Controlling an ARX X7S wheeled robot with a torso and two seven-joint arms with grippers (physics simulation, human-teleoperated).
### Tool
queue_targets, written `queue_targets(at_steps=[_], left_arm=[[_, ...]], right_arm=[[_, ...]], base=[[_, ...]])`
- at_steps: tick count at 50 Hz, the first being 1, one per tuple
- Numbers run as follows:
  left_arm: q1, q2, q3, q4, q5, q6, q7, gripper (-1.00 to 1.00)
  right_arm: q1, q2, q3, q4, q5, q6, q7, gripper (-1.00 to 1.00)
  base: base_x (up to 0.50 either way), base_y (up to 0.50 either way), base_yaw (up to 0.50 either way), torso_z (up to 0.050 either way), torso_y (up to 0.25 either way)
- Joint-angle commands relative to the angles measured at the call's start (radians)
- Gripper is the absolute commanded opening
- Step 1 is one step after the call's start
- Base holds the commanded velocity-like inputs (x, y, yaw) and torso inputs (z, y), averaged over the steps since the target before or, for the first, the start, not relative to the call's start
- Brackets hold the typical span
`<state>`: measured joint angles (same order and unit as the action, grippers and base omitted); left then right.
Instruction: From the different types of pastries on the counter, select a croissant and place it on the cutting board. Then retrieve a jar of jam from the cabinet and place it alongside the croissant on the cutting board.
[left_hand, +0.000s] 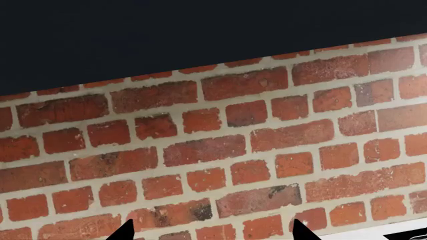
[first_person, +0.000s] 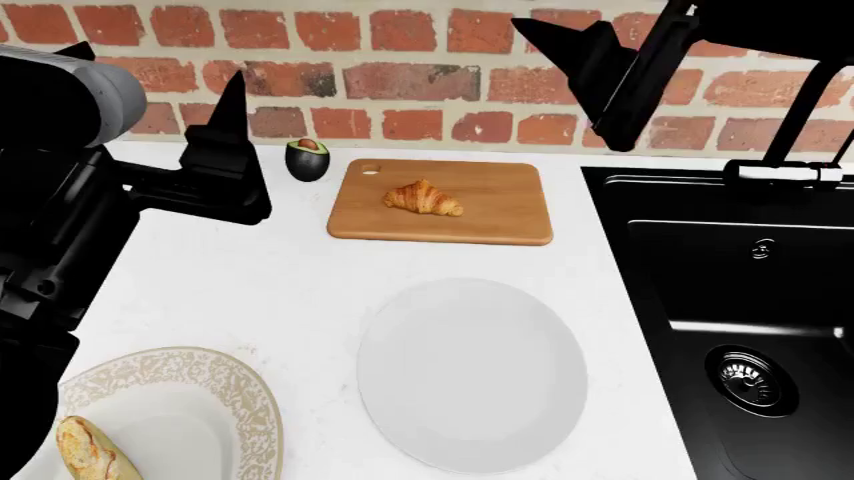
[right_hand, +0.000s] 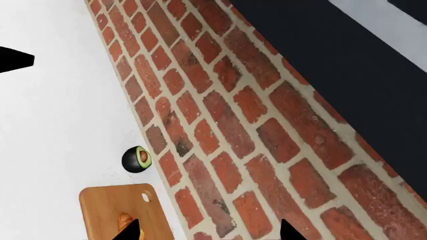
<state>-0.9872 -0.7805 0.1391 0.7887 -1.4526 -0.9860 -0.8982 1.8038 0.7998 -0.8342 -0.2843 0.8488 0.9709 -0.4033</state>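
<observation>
Resting near the middle of the cutting board (first_person: 501, 215), the croissant (first_person: 424, 198) lies apart from both grippers. A halved avocado (first_person: 307, 160) stands just beside the board. Left gripper (first_person: 220, 140) and right gripper (first_person: 587, 70) hover spread wide, holding nothing.

counter (first_person: 267, 290): white | on it: cutting board (first_person: 501, 215), halved avocado (first_person: 307, 160), white plate (first_person: 471, 374), patterned plate (first_person: 200, 410)

The baguette-like bread (first_person: 91, 450) is cut off by the head view's bottom edge.
</observation>
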Motion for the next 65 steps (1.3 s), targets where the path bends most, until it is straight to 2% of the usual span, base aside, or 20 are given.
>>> queue_targets(at_steps=[1, 9, 18, 45, 65], left_arm=[[-0.004, -0.012, -0.004, -0.002, -0.008, 0.003, -0.005, 1.00], [-0.012, -0.009, 0.003, -0.001, -0.011, 0.002, -0.012, 1.00], [-0.014, -0.007, 0.009, -0.004, -0.008, 0.005, -0.012, 1.00], [-0.005, -0.015, 0.013, -0.001, -0.006, 0.015, -0.013, 1.00], [-0.012, -0.007, 0.032, -0.005, 0.004, 0.016, -0.011, 1.00]], right_arm=[[-0.004, 0.087, 0.117, -0.082, 0.143, -0.019, -0.036, 1.00], [-0.027, 0.133, 0.187, -0.112, 0.215, -0.040, -0.004, 1.00], [-0.013, 0.131, 0.222, -0.111, 0.239, -0.049, 0.018, 1.00], [0.165, 0.129, 0.242, -0.007, 0.073, -0.039, 0.068, 1.00], [0.311, 0.028, 0.180, 0.208, -0.113, -0.008, 0.131, 1.00]], base=[[0.00, 0.00, 0.00, 0.000, 0.000], [0.00, 0.00, 0.00, 0.000, 0.000], [0.00, 0.00, 0.00, 0.000, 0.000], [0.00, 0.00, 0.00, 0.000, 0.000], [0.00, 0.00, 0.00, 0.000, 0.000]])
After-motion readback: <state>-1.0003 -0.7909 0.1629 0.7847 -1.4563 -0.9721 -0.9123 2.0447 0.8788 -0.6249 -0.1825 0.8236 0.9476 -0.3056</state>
